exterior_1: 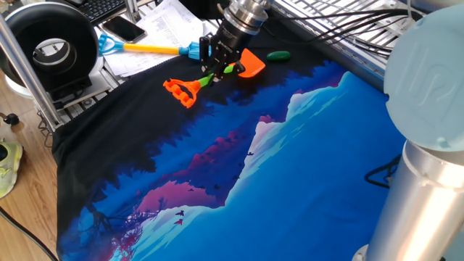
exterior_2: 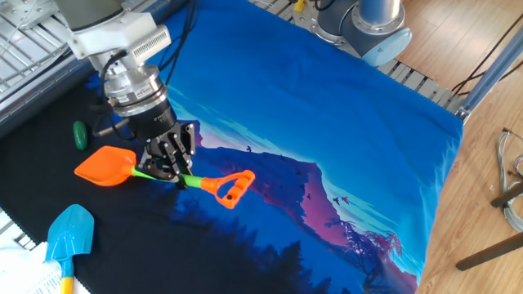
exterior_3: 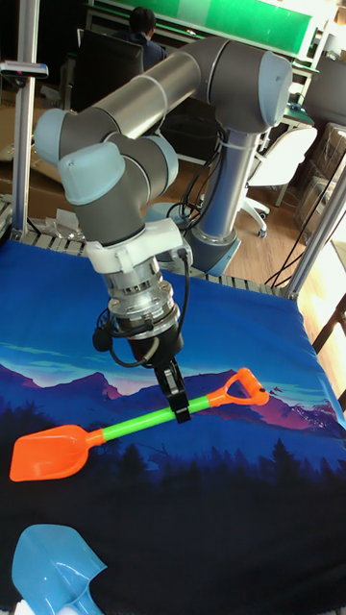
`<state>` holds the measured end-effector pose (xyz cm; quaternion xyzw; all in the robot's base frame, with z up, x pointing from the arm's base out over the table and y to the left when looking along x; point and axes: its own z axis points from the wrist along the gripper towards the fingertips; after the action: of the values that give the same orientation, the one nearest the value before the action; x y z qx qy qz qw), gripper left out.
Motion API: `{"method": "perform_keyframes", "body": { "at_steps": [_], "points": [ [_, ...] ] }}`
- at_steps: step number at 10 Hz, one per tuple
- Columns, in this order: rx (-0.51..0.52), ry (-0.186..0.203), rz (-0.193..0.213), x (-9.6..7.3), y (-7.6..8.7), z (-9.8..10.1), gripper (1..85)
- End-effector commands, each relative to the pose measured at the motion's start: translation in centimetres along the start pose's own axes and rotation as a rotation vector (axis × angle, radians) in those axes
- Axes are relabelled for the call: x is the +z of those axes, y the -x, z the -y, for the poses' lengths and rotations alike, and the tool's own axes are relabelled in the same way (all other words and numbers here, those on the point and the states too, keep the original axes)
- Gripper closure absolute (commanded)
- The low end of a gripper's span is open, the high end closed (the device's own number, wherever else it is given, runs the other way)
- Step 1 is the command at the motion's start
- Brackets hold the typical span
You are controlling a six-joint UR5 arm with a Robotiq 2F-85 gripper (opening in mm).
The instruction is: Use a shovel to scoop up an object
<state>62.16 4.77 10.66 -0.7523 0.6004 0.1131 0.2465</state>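
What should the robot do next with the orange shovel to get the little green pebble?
Probably slide the blade back toward the pebble, low along the cloth. The gripper is clamped on the green shaft of the shovel, and its orange blade sits apart from the green pebble, with nothing on it. Tilting the blade's front edge down first may help it slip underneath.

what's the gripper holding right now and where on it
The gripper is shut on the orange-bladed plastic toy shovel, gripping its lime-green shaft nearer the handle.
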Motion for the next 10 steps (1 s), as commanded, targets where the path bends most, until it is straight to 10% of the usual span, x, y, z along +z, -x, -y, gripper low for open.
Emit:
{"method": "perform_keyframes", "body": {
  "at_steps": [1,10],
  "points": [
    [0.056,0.010,0.023,0.0,0.1,-0.2,84.3],
    [0.156,0.072,0.014,0.8,-1.7,-1.6,84.3]
  ]
}}
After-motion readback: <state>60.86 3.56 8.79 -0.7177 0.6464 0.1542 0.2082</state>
